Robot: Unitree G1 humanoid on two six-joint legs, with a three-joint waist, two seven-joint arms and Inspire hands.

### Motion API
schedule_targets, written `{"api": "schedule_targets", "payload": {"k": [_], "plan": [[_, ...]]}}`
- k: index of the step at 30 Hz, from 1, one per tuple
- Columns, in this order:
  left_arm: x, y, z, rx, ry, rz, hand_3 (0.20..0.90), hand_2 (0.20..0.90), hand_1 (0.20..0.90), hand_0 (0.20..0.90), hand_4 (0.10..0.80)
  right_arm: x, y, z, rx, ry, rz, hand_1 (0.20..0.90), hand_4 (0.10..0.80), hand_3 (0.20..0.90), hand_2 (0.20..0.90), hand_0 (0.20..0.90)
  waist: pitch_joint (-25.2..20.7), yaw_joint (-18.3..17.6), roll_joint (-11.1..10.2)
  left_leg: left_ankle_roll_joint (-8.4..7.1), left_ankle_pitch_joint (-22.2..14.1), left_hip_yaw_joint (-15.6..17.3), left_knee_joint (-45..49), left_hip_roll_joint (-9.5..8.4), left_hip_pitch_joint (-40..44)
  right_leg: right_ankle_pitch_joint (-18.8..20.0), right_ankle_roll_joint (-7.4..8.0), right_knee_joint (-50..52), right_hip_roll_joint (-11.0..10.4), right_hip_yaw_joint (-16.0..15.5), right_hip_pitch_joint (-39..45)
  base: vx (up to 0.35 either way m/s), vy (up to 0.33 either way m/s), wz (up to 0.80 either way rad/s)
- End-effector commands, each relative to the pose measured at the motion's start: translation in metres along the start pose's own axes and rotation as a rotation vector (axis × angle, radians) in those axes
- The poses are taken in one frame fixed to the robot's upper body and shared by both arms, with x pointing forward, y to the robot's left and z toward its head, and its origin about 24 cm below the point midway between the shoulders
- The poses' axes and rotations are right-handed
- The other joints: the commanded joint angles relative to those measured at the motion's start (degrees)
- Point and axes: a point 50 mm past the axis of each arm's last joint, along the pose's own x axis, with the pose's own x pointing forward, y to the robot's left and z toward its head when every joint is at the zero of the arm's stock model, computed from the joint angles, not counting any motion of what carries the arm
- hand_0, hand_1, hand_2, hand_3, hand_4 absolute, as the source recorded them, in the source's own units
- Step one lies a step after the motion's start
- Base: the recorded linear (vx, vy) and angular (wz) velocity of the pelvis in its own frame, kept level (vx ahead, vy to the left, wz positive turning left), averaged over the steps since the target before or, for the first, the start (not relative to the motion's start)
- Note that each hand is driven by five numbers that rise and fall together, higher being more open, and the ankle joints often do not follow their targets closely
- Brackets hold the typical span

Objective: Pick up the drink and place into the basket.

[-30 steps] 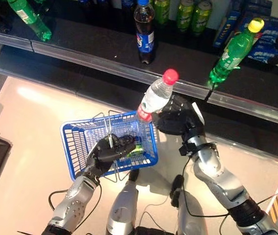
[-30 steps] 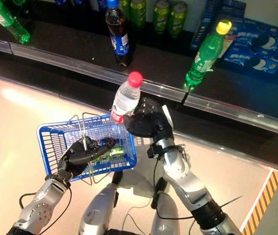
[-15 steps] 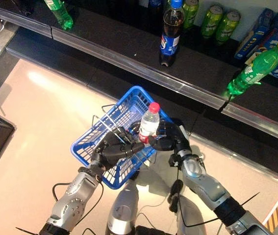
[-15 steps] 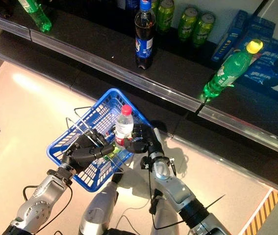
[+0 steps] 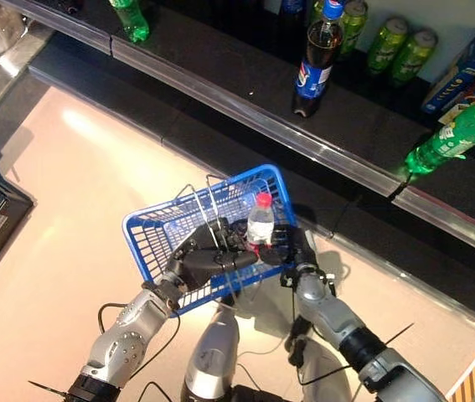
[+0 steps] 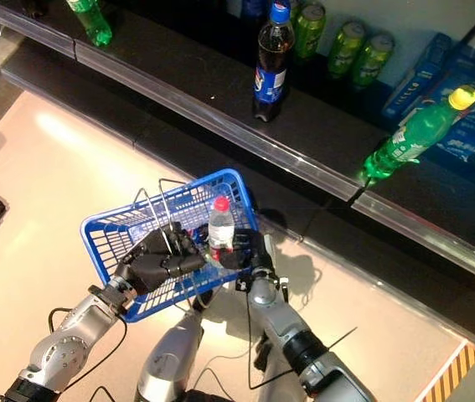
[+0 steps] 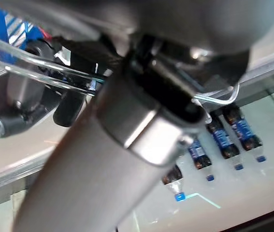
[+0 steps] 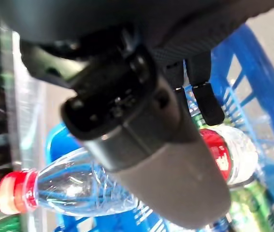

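While the left hand [image 5: 208, 260] gripped the wire handles of the blue basket [image 5: 149, 230] and held it up off the floor, the right hand [image 6: 245, 249] had its fingers wrapped round the water bottle [image 6: 220, 224], which stood upright with its red cap up, its lower part already inside the basket at the right end. It looked to me like the placing step, nearly done: the next move would be to lower or tip the bottle onto the basket's bottom and loosen the fingers. A green can [image 8: 252, 205] already lay in the basket under the bottle, so the bottle might settle on it and roll. Beyond, on the dark shelf, stood a cola bottle [image 5: 315, 60], some green cans [image 5: 400, 46] and a green bottle [image 5: 455, 138], all well clear of the hands.
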Motion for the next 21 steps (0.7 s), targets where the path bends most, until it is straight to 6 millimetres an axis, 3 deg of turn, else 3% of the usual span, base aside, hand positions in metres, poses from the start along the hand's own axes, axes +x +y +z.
{"api": "schedule_targets", "payload": {"k": [1,6,13,21], "plan": [[0.007,-0.125,0.101,0.15,-0.547,-0.845,0.2,0.3,0.3,0.3,0.1,-0.005,0.038,0.054,0.148,-0.218,0.085,0.3,0.1,0.2,0.3,0.3,-11.7,0.6,-0.6,3.59,1.7,-1.1,2.5,-4.02,-2.9,3.2,-1.67,-5.2,-1.6,-2.3,6.1,-0.006,0.004,0.1],[0.008,-0.135,0.099,0.134,-0.524,-0.952,0.2,0.3,0.3,0.3,0.1,-0.004,0.052,0.044,0.212,-0.122,0.139,0.3,0.1,0.2,0.3,0.3,-11.5,1.2,-0.5,3.64,1.7,-1.5,2.6,-4.31,-3.2,3.4,-1.5,-5.2,-1.8,-2.6,6.0,0.01,0.005,0.12],[0.011,-0.15,0.095,0.173,-0.478,-1.056,0.2,0.3,0.3,0.3,0.1,-0.004,0.069,0.045,0.346,-0.038,0.211,0.3,0.1,0.2,0.3,0.3,-11.0,1.8,-0.3,3.65,1.7,-1.6,2.9,-4.47,-3.5,3.6,-1.39,-4.7,-2.1,-2.9,5.8,0.021,0.006,0.03],[0.015,-0.154,0.097,0.189,-0.43,-1.076,0.2,0.3,0.3,0.3,0.1,0.014,0.061,0.046,0.496,0.07,0.207,0.3,0.1,0.2,0.3,0.3,-10.5,2.8,-0.2,3.81,1.6,-1.5,3.5,-4.8,-4.0,3.7,-1.02,-3.9,-2.8,-3.8,5.5,0.029,0.002,0.01]]}}
